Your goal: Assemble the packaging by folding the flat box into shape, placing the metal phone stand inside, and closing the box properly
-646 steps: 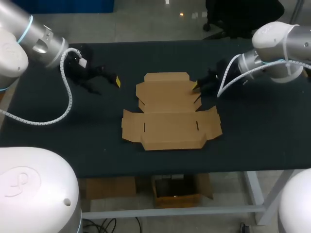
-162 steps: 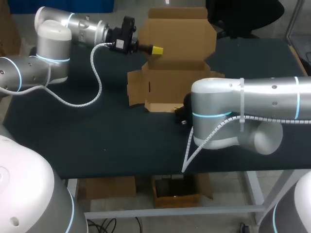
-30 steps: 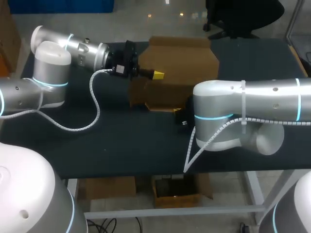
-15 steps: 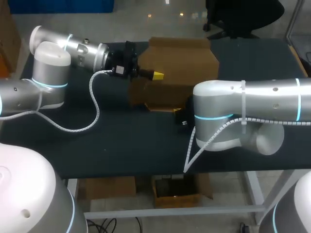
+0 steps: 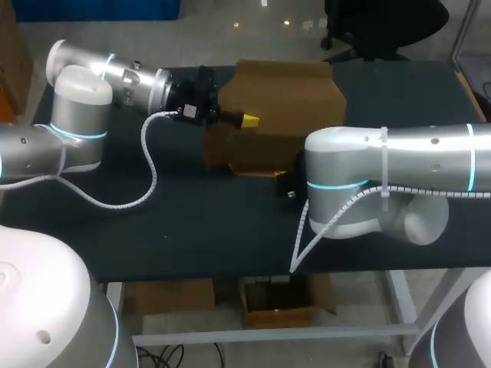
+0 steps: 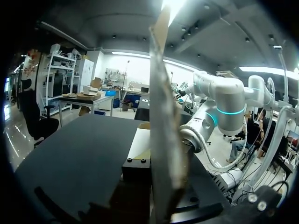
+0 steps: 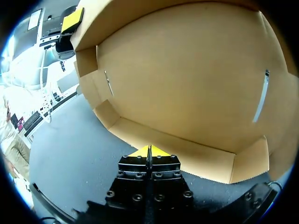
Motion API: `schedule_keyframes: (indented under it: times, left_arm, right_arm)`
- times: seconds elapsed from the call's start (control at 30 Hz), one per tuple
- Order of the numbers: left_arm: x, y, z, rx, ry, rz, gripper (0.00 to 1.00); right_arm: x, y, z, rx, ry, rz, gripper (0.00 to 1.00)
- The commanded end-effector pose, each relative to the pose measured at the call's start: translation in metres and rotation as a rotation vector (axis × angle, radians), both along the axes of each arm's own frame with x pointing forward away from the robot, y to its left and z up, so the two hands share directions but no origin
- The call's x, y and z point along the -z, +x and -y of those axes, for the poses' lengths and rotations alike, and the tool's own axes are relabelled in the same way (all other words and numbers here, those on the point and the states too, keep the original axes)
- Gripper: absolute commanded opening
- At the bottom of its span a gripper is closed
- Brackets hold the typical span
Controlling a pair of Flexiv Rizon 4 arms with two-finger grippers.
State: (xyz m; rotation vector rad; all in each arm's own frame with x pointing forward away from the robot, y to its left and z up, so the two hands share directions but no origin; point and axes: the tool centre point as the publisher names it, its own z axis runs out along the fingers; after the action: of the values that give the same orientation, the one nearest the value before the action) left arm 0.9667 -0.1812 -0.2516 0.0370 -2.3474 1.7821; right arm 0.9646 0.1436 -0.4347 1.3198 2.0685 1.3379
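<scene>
Bright, even overhead light, strong glare from ceiling lamps, soft shadows.

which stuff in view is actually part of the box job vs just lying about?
Job: cardboard box, partly folded; left gripper on its lid; right gripper at its front wall. No phone stand in view.
Not the job's: black table.

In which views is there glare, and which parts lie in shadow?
Left wrist view: a ceiling light glares over the top edge of the box; the left gripper sits in deep shadow. Right wrist view: the box's inside is evenly lit, no glare. Head view: the box's near wall is shaded.
</scene>
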Motion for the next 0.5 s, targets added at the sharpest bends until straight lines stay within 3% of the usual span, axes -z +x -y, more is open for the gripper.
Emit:
schedule_keyframes:
  times: [0.03,0.27,0.5]
  left_arm:
    - [0.002,-0.001,0.000,-0.001,0.005,-0.001,0.00]
    - [0.002,-0.001,0.000,-0.001,0.005,-0.001,0.00]
    - [0.002,-0.001,0.000,-0.001,0.005,-0.001,0.00]
  right_arm:
    - [0.009,0.003,0.001,-0.001,0.002,0.002,0.00]
    - [0.001,-0.004,0.003,-0.006,0.014,0.020,0.00]
    - [-0.026,-0.026,0.008,-0.025,0.030,0.068,0.00]
